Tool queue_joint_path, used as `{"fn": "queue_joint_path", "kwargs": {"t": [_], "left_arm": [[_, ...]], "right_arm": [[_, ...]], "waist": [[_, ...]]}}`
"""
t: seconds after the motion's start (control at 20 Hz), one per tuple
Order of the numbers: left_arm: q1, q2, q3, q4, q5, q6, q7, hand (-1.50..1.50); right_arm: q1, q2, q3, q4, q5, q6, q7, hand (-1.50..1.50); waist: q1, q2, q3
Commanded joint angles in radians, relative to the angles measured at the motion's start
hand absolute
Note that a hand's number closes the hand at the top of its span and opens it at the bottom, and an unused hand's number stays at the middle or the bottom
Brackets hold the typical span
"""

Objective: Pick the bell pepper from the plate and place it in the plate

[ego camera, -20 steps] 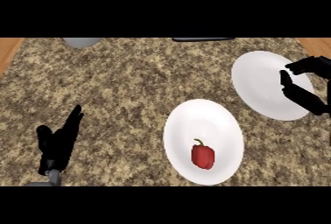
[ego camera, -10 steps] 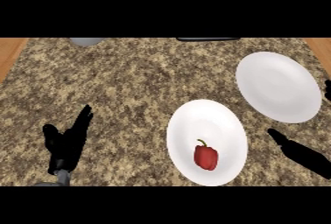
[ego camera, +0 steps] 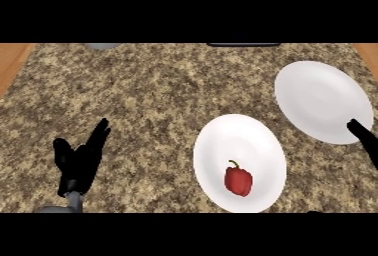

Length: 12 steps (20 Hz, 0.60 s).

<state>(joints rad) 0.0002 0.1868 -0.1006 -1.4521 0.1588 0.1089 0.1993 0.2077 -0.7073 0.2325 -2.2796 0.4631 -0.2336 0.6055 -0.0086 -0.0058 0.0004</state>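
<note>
A red bell pepper [ego camera: 238, 180] with a green stem lies on the lower half of the near white plate [ego camera: 240, 137], at the counter's front centre. A second white plate [ego camera: 319, 97] with nothing on it sits further back to the right. My right hand [ego camera: 361, 133] shows only as a straight black finger at the right edge. It overlaps the far plate's lower rim, well right of the pepper, and holds nothing. My left hand [ego camera: 80, 159] rests open at the lower left, fingers up, far from both plates.
The speckled granite counter [ego camera: 162, 90] fills the view. A wooden strip [ego camera: 13, 60] runs along the left edge. A grey object [ego camera: 103, 46] and a dark object [ego camera: 244, 44] peek in at the back edge.
My right hand has dropped toward the front right and now shows only at the right edge. The left hand has barely moved. The pepper stays on the near plate.
</note>
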Motion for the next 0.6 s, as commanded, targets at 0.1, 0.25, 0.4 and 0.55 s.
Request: {"fn": "queue_joint_path", "kwargs": {"t": [0.1, 0.25, 0.4, 0.55], "left_arm": [[-0.037, -0.029, -0.019, 0.041, -0.001, -0.006, 0.042, 0.00], [-0.006, -0.049, -0.035, 0.033, -0.017, 0.003, 0.022, 0.00], [-0.008, -0.039, -0.019, 0.004, -0.016, 0.005, 0.054, 0.00], [-0.033, -0.007, 0.011, 0.048, 0.012, -0.050, 0.045, 0.00]], "right_arm": [[-0.124, -0.015, 0.141, -0.085, 0.114, 0.203, 0.346, -1.50], [-0.217, 0.062, 0.266, -0.073, 0.180, 0.262, 0.496, -1.50], [-0.308, 0.176, 0.338, 0.021, 0.245, 0.293, 0.540, -1.50], [-0.377, 0.265, 0.393, 0.156, 0.330, 0.297, 0.562, -1.50]], "waist": [[0.020, 0.009, -0.004], [0.024, 0.007, -0.003], [0.018, 0.006, -0.002], [0.019, 0.007, -0.002]]}}
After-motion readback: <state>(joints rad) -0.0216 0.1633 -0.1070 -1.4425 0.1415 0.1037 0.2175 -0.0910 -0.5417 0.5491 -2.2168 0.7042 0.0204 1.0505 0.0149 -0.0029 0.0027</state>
